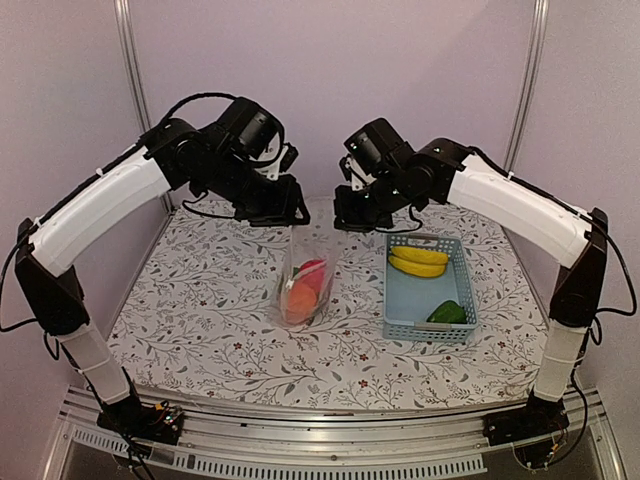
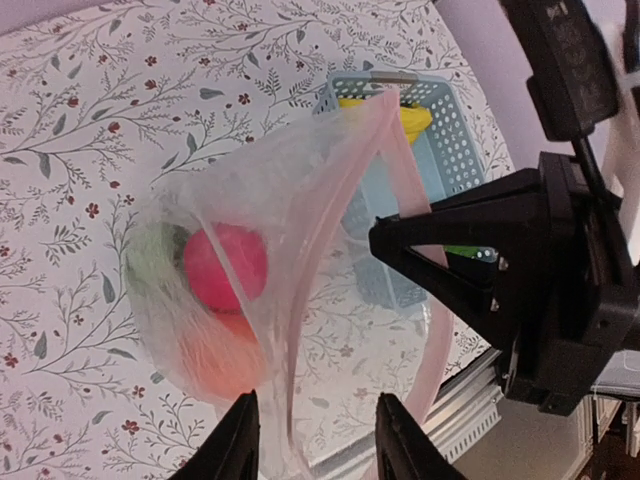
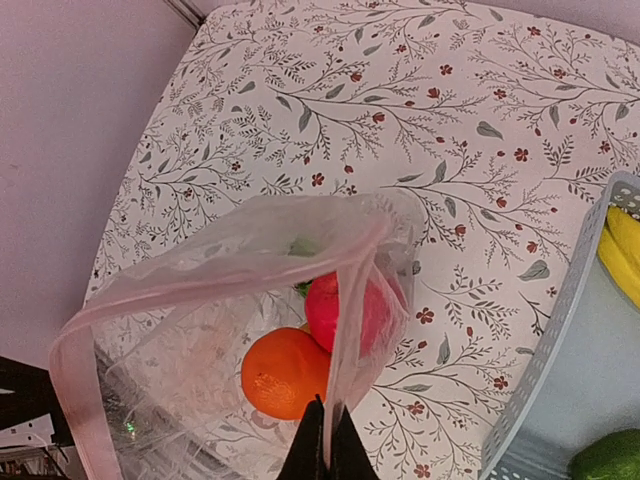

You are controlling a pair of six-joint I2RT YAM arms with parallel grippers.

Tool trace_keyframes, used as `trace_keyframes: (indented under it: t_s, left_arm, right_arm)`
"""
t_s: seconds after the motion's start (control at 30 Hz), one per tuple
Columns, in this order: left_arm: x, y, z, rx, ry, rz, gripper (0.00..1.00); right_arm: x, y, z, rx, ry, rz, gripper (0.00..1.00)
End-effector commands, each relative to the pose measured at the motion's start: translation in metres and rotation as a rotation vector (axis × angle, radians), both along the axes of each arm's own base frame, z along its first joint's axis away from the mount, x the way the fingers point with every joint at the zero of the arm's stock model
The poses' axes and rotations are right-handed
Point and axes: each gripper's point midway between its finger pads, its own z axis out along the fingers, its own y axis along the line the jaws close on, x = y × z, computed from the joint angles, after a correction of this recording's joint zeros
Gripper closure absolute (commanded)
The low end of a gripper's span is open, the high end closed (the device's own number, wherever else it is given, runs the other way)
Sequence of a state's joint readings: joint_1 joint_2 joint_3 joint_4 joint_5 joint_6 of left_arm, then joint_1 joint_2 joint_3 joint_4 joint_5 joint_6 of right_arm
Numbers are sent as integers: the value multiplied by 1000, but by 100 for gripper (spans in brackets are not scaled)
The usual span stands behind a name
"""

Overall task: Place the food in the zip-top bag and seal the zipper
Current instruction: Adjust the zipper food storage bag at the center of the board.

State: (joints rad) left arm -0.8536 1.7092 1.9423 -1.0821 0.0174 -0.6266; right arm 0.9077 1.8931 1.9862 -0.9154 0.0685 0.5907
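Note:
The clear zip-top bag point(image 1: 308, 272) hangs upright over the table between my two grippers, its mouth open. Inside it are an orange piece point(image 3: 283, 372), a red piece point(image 3: 345, 310) and a bit of green point(image 3: 300, 288). The zipper point(image 3: 210, 275) is a pinkish strip along the mouth, its two sides apart. My right gripper point(image 3: 327, 445) is shut on one mouth edge. My left gripper point(image 2: 318, 445) is open at the other end of the mouth, and the bag's rim point(image 2: 300, 300) runs between its fingers point(image 2: 235, 440). Yellow bananas point(image 1: 418, 260) and a green piece point(image 1: 447, 312) lie in the basket.
The light-blue mesh basket point(image 1: 400, 300) stands on the table right of the bag, close beside it. The right gripper's black body point(image 2: 480, 270) fills the right of the left wrist view. The table's near metal edge point(image 1: 330, 405) lies in front.

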Motion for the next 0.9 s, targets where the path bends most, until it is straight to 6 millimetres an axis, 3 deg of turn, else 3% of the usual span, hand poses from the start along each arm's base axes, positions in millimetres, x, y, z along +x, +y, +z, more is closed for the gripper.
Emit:
trace_keyframes:
  t_s: [0.0, 0.07, 0.17, 0.27, 0.5, 0.6, 0.73, 0.87]
  left_arm:
    - [-24, -13, -15, 48, 50, -42, 60]
    - [-24, -13, -21, 82, 52, -20, 60]
    - [-18, 9, -29, 204, 51, 95, 63]
    - [-15, 15, -28, 226, 28, 127, 65]
    - [-16, 4, -40, 200, 46, 99, 81]
    - [-12, -5, -36, 162, 18, 74, 94]
    - [-7, -14, -26, 106, -28, 59, 100]
    - [0, -15, -20, 96, -55, 55, 100]
  right_arm:
    - [-10, -2, 26, 82, 20, -22, 100]
    - [-11, -1, 27, 92, 28, -24, 100]
    - [-11, -4, 34, 107, 24, -41, 100]
    - [-12, -8, 41, 118, 16, -55, 100]
    - [-14, -14, 33, 99, 21, -67, 100]
    - [-15, -12, 33, 117, 29, -54, 99]
    - [-22, -11, 39, 160, 75, 3, 72]
    - [-24, -36, 59, 204, 102, -1, 54]
